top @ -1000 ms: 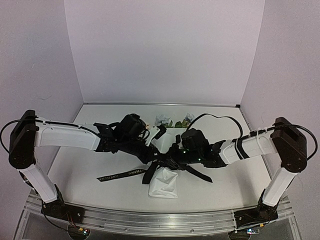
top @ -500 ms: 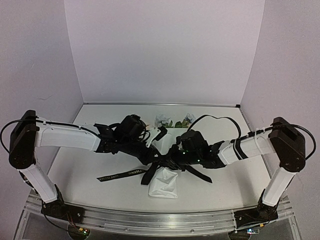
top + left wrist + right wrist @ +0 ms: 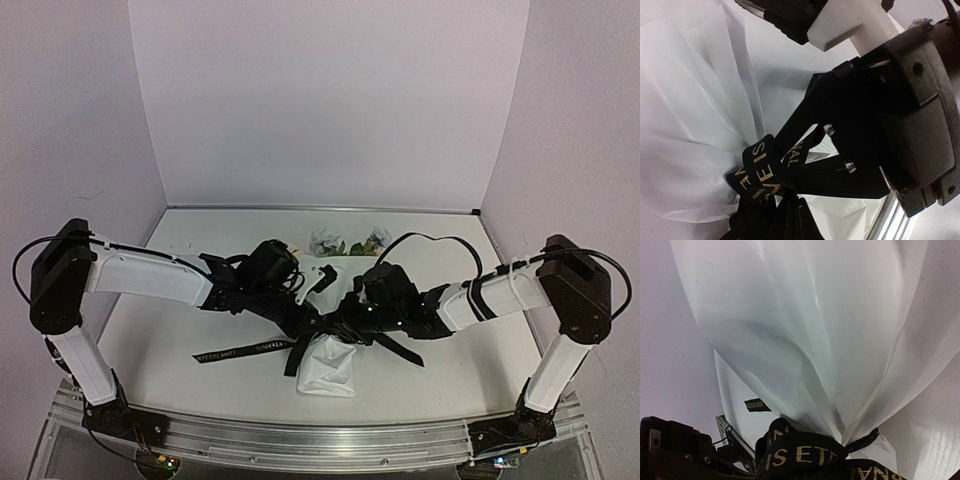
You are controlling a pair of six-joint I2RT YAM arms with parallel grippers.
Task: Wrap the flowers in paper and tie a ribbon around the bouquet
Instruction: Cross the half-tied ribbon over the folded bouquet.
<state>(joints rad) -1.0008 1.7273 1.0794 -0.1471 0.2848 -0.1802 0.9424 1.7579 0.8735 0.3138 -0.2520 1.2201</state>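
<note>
The bouquet lies mid-table, its white paper narrowing toward the near edge. The flowers show at its far, wide end. The black ribbon with pale lettering is gathered round the cone's waist, one tail lying out left and another right. My left gripper and right gripper meet over that waist. In the left wrist view the ribbon runs into my shut left gripper against the paper. In the right wrist view a ribbon loop cinches the paper; my right gripper sits shut on a strand at the bottom edge.
White walls close the table at the back and sides. A metal rail runs along the near edge, with both arm bases on it. The right arm's cable arcs above the bouquet's right side.
The left arm has shifted right and its gripper has moved closer to the cone's waist. The right gripper has edged left. The ribbon stays round the paper.
</note>
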